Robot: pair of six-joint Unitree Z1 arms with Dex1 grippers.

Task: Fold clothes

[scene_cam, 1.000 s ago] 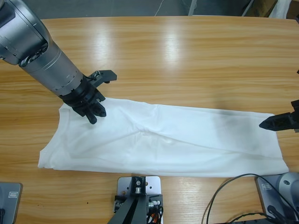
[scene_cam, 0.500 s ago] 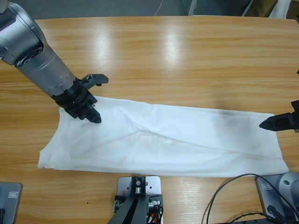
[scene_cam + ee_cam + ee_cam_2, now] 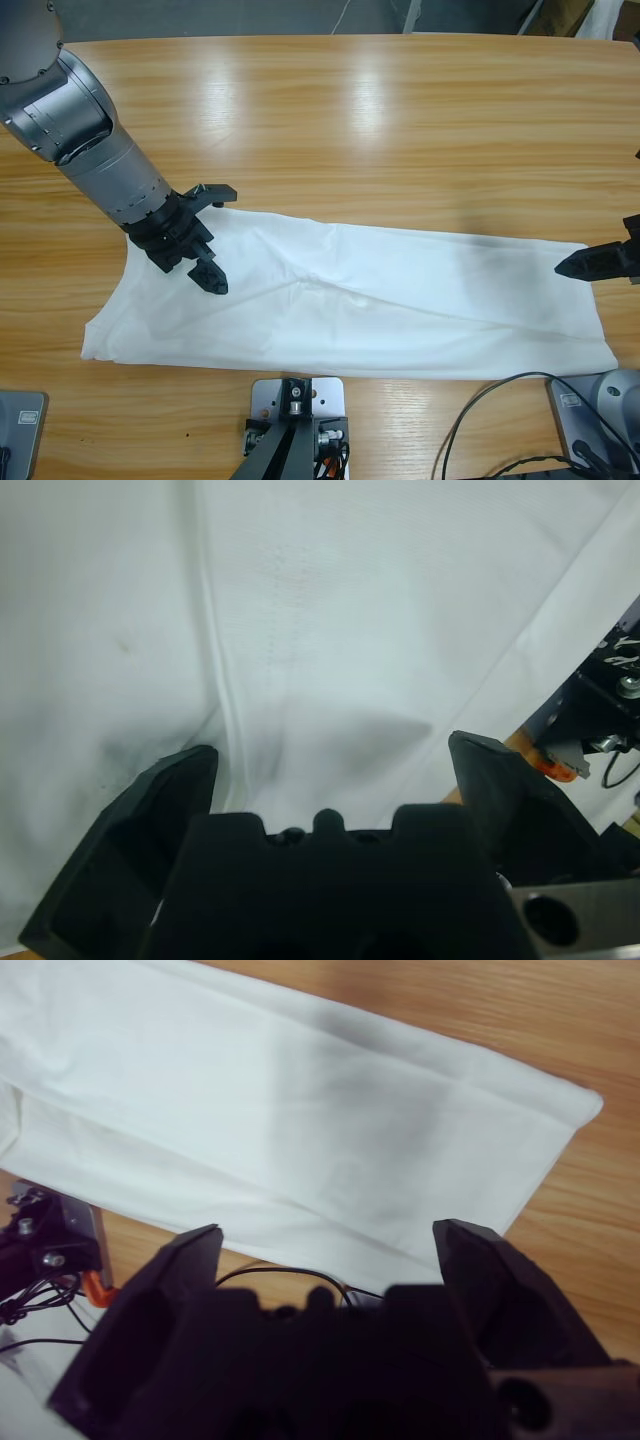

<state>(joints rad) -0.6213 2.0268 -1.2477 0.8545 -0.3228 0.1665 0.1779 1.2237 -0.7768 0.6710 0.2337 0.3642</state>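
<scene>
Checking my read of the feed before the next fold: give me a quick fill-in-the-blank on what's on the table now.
1. The T-shirt is coloured ____.
2. The left gripper is over the shirt with its jaws ____.
3. The right gripper is at the shirt's far end from the ____ gripper.
4. The shirt lies on a ____ table.

Missing words: white; open; left; wooden

Wooden table [image 3: 400, 120] w/ white T-shirt [image 3: 400, 300] flat

Your left gripper [image 3: 330, 770] hangs over the white T-shirt [image 3: 330, 610] with its 2 black jaws spread wide; cloth fills nearly the whole view, 1 raised fold [image 3: 215, 680] runs down it, and black rig hardware [image 3: 600, 720] shows at right
</scene>
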